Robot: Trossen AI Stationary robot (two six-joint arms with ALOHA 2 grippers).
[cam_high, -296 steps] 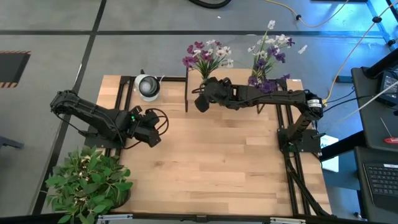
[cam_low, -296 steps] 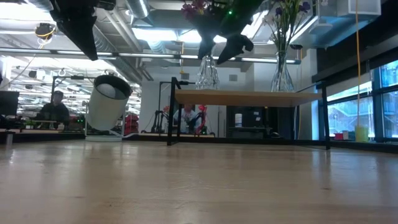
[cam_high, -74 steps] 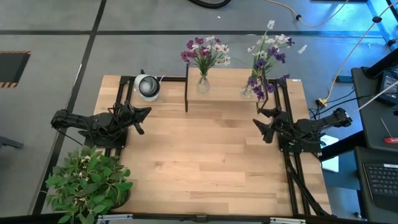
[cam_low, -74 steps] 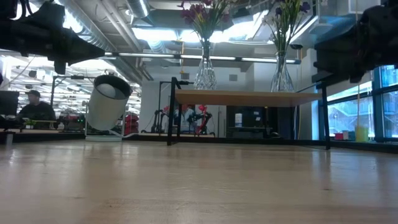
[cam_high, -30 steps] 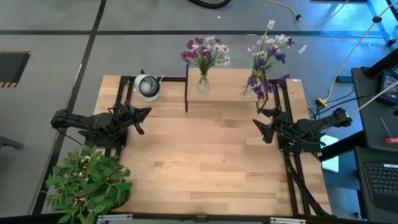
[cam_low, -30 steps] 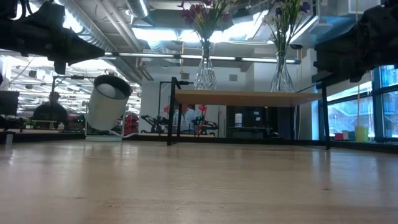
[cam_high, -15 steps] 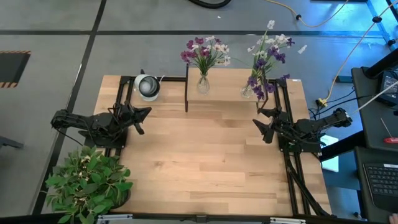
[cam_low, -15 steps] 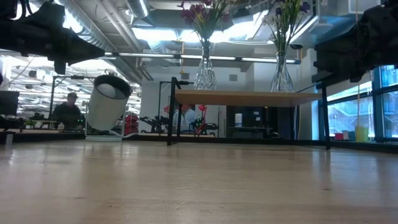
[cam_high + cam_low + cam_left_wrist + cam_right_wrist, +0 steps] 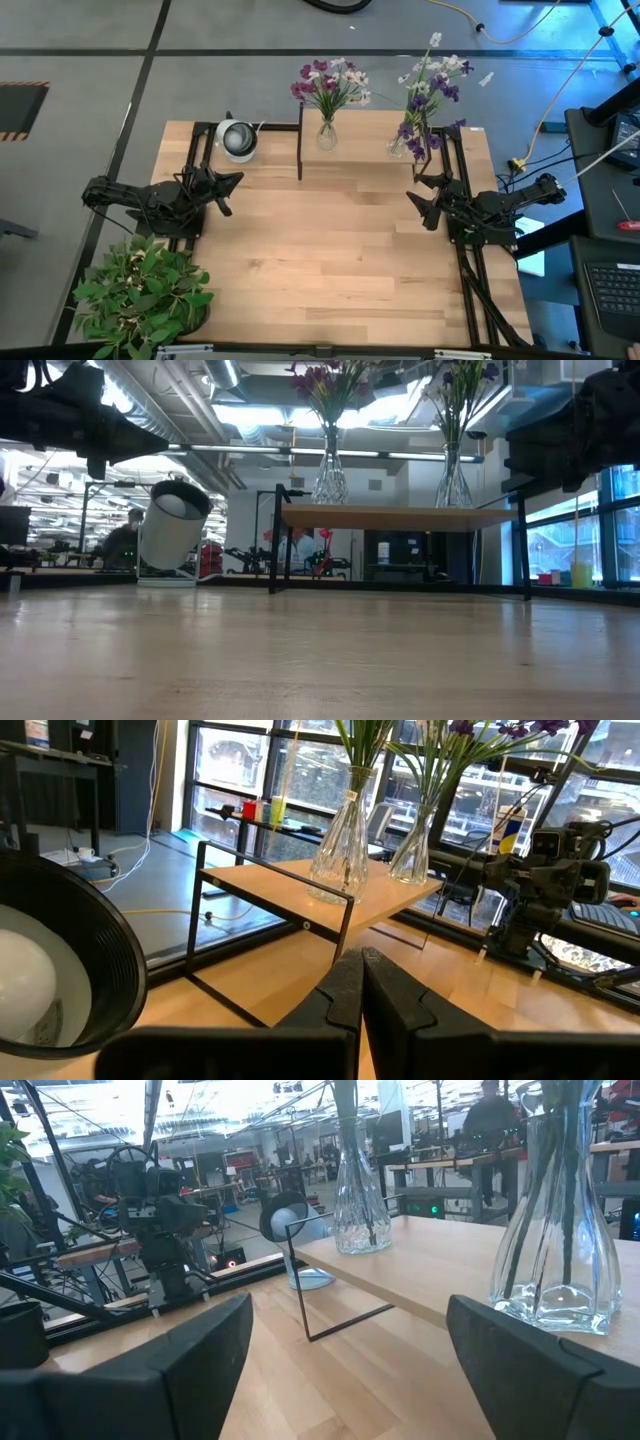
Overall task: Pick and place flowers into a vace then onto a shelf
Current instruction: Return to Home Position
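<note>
Wooden tabletop [image 9: 330,260] fills the middle of the high view. Potted plant [image 9: 140,295] sits on its near left corner, leaves hanging over the edges. Shelf [image 9: 360,152] stands along the far edge, running from about mid-edge to the far right corner. Left arm [image 9: 140,198] lies low at the left edge and right arm [image 9: 495,208] low at the right edge, both apart from the shelf. The flowers [image 9: 330,85] are in two purple-and-white bunches, stems down in two glass vases on the shelf. Left vase [image 9: 326,136] is at the shelf's left end. Right vase [image 9: 400,147] is near its right end and holds the taller bunch [image 9: 432,80]. Both vases are upright. Lamp [image 9: 237,138], black shade with a white bulb, is on the far left corner, just beside the shelf's left end. Left gripper [image 9: 361,982] points toward the shelf, fingers [image 9: 340,1000] pressed together, holding nothing. Right gripper [image 9: 350,1340] faces across the tabletop, fingers [image 9: 200,1350] wide apart, nothing between them.
</note>
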